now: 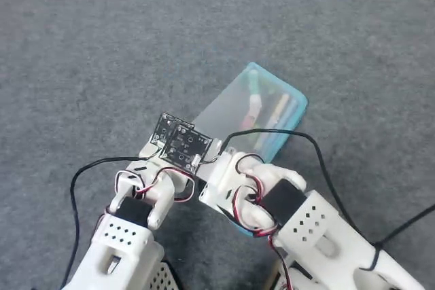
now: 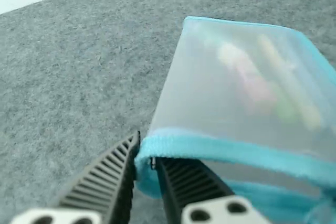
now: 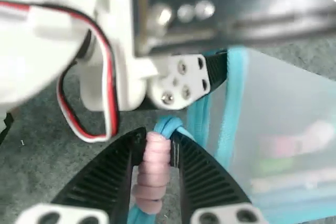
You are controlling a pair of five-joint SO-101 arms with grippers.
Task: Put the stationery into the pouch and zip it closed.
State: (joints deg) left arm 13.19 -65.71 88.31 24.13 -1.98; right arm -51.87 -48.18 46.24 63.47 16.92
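A translucent pouch with a teal zip edge lies on the grey carpet, and several coloured pens show through it. My left gripper is shut on the teal edge at the pouch's near corner. My right gripper is shut on the pink zipper pull, which hangs from a teal loop at the same end of the pouch. From above, both arms meet at that near end and cover their own fingers.
Grey carpet spreads open to the left and behind the pouch. Black cables loop over the right arm and beside the left one. The left arm's white wrist sits very close to my right gripper.
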